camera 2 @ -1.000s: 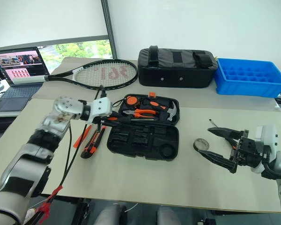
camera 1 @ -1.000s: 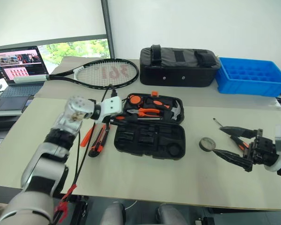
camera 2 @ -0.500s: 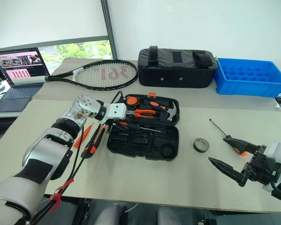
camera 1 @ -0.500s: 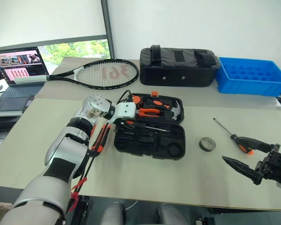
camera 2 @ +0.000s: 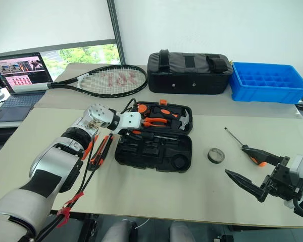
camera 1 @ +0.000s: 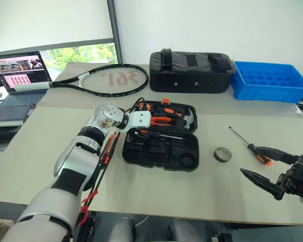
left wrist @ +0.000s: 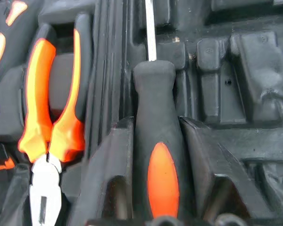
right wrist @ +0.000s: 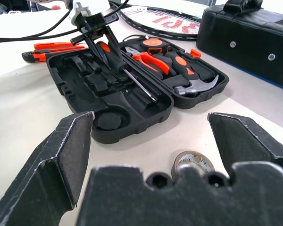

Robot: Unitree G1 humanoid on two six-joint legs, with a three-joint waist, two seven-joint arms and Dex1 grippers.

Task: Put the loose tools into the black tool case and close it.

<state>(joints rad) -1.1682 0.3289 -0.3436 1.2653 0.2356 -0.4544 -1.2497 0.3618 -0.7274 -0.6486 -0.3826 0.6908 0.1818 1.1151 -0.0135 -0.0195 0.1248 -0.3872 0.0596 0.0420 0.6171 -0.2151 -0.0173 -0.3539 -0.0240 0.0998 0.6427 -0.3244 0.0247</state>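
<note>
The black tool case (camera 1: 161,154) lies open at the table's middle, with pliers, a hammer and a tape measure in its far half. My left gripper (left wrist: 156,127) is at the case's left end, over the handle of an orange-and-black screwdriver (camera 1: 159,136) that lies across the moulded slots. A utility knife (camera 2: 102,151) and a small orange screwdriver (camera 2: 89,147) lie left of the case, partly behind my left arm. Right of the case are a grey tape roll (camera 1: 222,154) and another screwdriver (camera 1: 238,136). My right gripper (camera 1: 249,160) stands open just short of that screwdriver's handle.
At the back of the table lie a black tennis racket (camera 1: 111,79), a black fabric bag (camera 1: 192,65) and a blue tray (camera 1: 270,80). A laptop (camera 1: 15,75) sits far left. Black cables run along my left arm.
My left gripper carried the screwdriver rightward from the case's left edge and down onto the case. My right gripper drew back a little from the tape roll toward the near right.
</note>
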